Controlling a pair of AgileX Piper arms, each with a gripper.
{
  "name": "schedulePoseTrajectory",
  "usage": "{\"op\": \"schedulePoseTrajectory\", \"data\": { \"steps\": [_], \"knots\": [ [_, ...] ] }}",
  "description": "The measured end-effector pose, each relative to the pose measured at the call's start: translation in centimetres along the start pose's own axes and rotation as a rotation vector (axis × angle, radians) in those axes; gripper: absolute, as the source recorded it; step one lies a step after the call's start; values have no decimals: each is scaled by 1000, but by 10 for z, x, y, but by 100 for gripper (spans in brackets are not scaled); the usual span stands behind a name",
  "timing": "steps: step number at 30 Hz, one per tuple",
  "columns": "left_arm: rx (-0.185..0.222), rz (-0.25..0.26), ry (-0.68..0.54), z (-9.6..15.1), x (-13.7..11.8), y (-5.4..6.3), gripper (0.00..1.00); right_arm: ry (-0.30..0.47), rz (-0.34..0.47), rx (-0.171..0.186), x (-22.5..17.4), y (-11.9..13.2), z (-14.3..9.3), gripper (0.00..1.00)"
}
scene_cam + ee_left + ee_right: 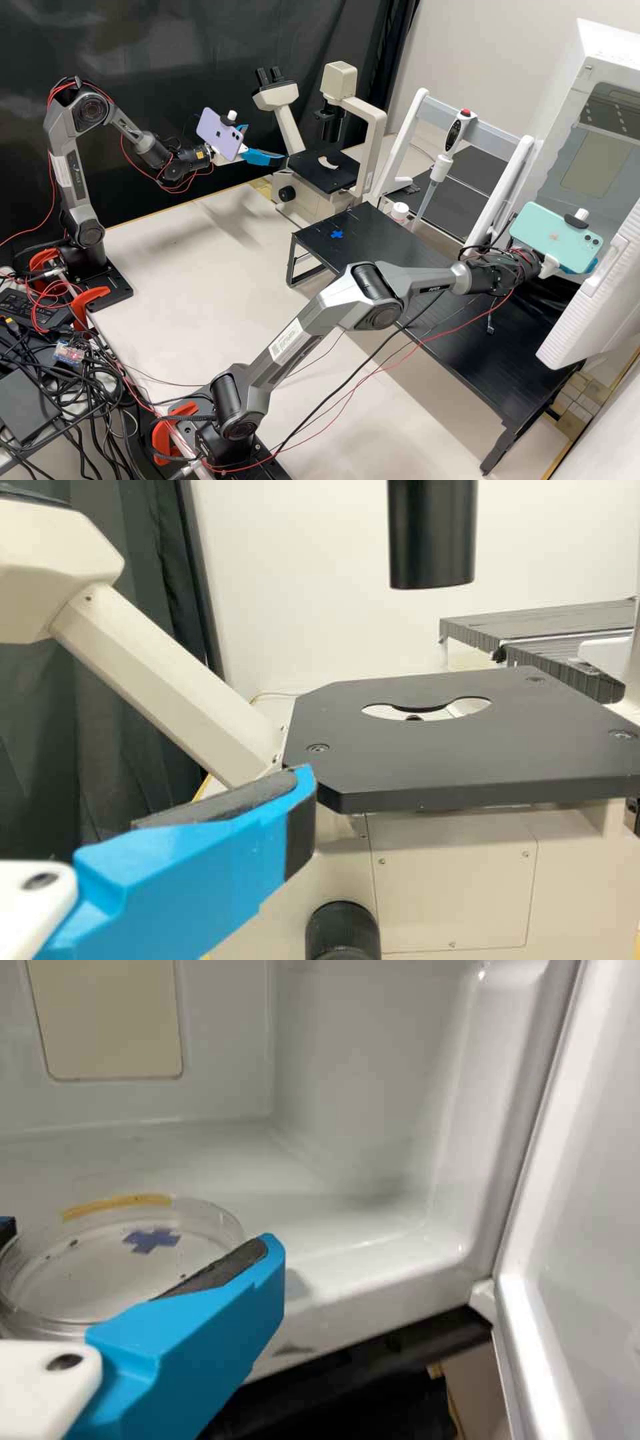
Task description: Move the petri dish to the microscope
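In the high view, my left gripper is open beside the microscope, at the eyepiece side of its black stage. The left wrist view shows this gripper with one blue finger near the corner of the bare microscope stage. My right gripper is at the white cabinet's opening, partly behind a green phone. In the right wrist view, the clear petri dish lies flat on the cabinet floor over a blue cross, between the spread fingers of that gripper; one finger hides part of its rim.
The white cabinet has side walls and an open door close to the right gripper. A black raised table bears a blue cross. A pipette on a white stand and a small white bottle stand behind it.
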Motion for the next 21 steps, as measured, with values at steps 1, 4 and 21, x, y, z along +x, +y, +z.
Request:
{"op": "schedulePoseTrajectory", "data": {
  "steps": [1,4,21],
  "knots": [
    [0,0,0,0,0,0,100,6,7,-7,-3,3,-2,0],
    [0,0,0,0,0,0,100,21,14,-29,-7,4,-1,0],
    [0,0,0,0,0,0,100,41,20,-64,-8,3,1,0]
  ]
}}
